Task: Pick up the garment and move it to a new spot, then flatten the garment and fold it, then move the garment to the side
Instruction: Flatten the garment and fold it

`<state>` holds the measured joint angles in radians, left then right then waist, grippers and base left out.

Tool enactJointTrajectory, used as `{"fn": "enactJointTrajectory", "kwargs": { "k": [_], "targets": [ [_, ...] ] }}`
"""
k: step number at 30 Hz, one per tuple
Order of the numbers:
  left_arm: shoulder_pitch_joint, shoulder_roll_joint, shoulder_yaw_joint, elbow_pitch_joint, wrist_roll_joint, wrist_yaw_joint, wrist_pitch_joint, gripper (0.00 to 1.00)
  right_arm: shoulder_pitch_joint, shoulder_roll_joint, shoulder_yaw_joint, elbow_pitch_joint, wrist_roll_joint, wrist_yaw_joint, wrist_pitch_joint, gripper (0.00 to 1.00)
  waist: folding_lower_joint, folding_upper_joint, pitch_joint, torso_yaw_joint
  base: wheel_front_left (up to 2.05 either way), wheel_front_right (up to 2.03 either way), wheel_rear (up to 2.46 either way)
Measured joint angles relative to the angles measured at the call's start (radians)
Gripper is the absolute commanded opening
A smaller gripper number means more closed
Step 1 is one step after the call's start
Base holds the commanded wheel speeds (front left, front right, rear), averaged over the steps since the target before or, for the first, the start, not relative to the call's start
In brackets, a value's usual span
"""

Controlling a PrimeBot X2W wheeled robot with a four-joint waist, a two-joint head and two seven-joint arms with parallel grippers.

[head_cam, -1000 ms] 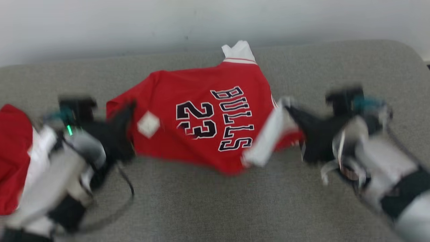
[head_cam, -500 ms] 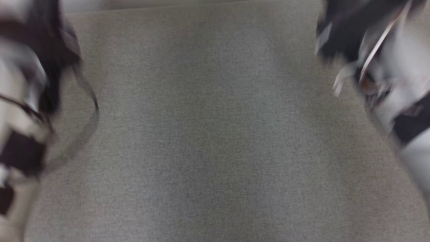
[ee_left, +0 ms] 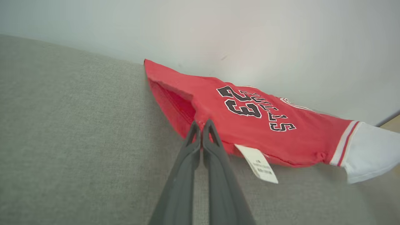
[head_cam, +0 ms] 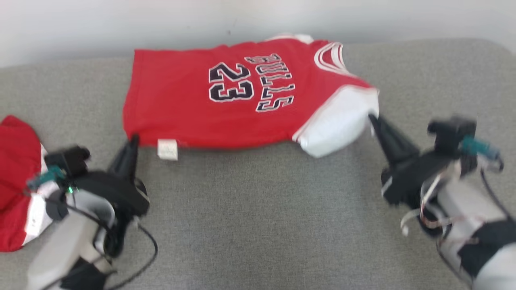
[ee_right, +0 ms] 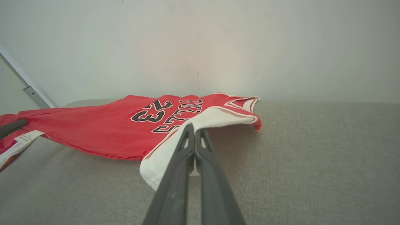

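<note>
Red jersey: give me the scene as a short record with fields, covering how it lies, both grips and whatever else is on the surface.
garment: red jersey, number 23 facing up, spread sideways along the far edge
left gripper: shut on the red hem corner, beside the white tag
right gripper: shut on the white sleeve
state: stretched between both grippers, not yet folded
surface: grey fabric surface
other: second red garment, bunched at the robot's left
</note>
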<state>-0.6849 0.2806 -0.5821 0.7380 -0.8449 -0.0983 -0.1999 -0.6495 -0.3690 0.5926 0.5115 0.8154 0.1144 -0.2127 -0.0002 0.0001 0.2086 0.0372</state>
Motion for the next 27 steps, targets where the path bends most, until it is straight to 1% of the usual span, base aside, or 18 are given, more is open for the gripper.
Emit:
{"fn": "enactJointTrajectory", "kwargs": {
  "k": [5, 20, 23, 27],
  "targets": [
    [0.108, -0.009, -0.029, 0.011, 0.003, 0.0, -0.01, 0.0, 0.136, -0.014, 0.017, 0.001, 0.021, 0.0, -0.005, 0.0, -0.0001, -0.0002, -0.054, -0.002, 0.0, 0.0, 0.0],
    [0.328, -0.045, -0.075, 0.02, 0.016, 0.005, -0.03, 0.0, 0.39, -0.059, 0.04, -0.023, 0.047, 0.0, -0.016, 0.0, 0.0, -0.0003, -0.209, -0.005, 0.0, 0.0, 0.0],
    [0.372, -0.042, -0.078, 0.006, 0.017, 0.015, -0.032, 0.0, 0.444, -0.082, 0.04, -0.04, 0.049, -0.011, -0.015, 0.0, 0.0, -0.0003, -0.239, -0.001, 0.0, 0.0, 0.0],
    [0.408, -0.019, -0.078, -0.026, 0.021, 0.027, -0.039, 0.0, 0.497, -0.1, 0.029, -0.089, 0.072, -0.029, -0.008, 0.0, 0.0, -0.0003, -0.27, 0.008, 0.0, 0.0, 0.0]
  ]
}}
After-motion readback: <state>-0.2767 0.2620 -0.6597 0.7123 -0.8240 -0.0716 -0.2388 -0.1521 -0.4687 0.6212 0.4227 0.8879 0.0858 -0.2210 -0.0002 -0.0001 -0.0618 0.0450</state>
